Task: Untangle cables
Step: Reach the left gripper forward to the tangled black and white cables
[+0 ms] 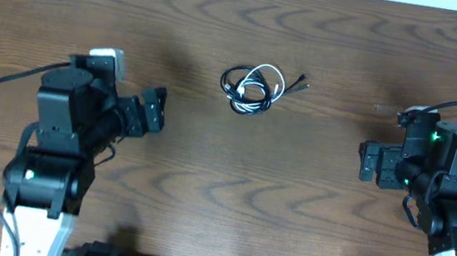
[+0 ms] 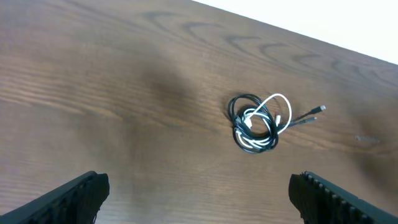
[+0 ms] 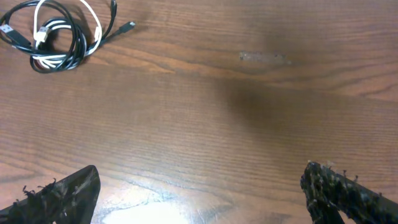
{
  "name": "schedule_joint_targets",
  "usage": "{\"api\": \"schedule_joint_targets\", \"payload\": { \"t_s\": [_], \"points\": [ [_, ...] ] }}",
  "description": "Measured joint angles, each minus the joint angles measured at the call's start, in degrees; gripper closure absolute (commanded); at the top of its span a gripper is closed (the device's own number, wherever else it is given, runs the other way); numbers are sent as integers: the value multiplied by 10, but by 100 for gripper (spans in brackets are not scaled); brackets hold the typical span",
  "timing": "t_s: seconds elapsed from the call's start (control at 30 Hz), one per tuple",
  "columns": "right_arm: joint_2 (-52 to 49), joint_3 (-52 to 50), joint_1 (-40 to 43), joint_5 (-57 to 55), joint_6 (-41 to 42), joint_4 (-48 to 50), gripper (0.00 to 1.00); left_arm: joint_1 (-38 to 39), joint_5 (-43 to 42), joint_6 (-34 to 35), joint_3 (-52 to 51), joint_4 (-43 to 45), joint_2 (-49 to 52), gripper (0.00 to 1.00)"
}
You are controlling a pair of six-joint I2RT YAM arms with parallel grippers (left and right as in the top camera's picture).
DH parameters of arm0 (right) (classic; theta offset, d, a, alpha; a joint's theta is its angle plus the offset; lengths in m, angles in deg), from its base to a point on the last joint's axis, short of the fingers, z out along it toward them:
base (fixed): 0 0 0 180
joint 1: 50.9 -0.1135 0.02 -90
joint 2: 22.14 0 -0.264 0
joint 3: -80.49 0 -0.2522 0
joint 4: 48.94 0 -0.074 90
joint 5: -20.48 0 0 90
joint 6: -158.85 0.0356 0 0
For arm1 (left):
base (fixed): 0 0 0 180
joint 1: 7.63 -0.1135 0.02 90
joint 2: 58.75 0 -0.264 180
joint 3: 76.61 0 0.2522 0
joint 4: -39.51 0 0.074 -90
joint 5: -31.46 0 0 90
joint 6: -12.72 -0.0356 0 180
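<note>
Cables [image 1: 251, 88] coiled together on the counter [image 1: 289, 211] — nearer the left end effector [image 1: 154, 109], ahead and inward of it; black plug tail [image 1: 302, 83] trailing toward the right end effector [image 1: 368, 161]. Both spread wide, empty.

Soft, even light; mostly sharp pictures.
The wooden table [image 1: 289, 211] carries faint, diffuse shadows at left and right in the overhead view. The right wrist view has a pale glare patch at near left and a dim shadow smudge mid-frame. The left wrist view's far right corner is blown white.
</note>
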Motion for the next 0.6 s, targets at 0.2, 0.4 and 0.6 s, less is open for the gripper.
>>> {"api": "schedule_joint_targets", "payload": {
  "t_s": [0.2, 0.4, 0.6],
  "points": [
    [0, 0, 0, 0, 0, -2, 1, 0, 0, 26, 64, -14, 108, 2],
    [-1, 0, 0, 0, 0, 0, 1, 5, 5, 35, 188, -100, 231, 2],
    [-1, 0, 0, 0, 0, 2, 1, 52, 45, 10, 216, -110, 327, 2]
  ]
}}
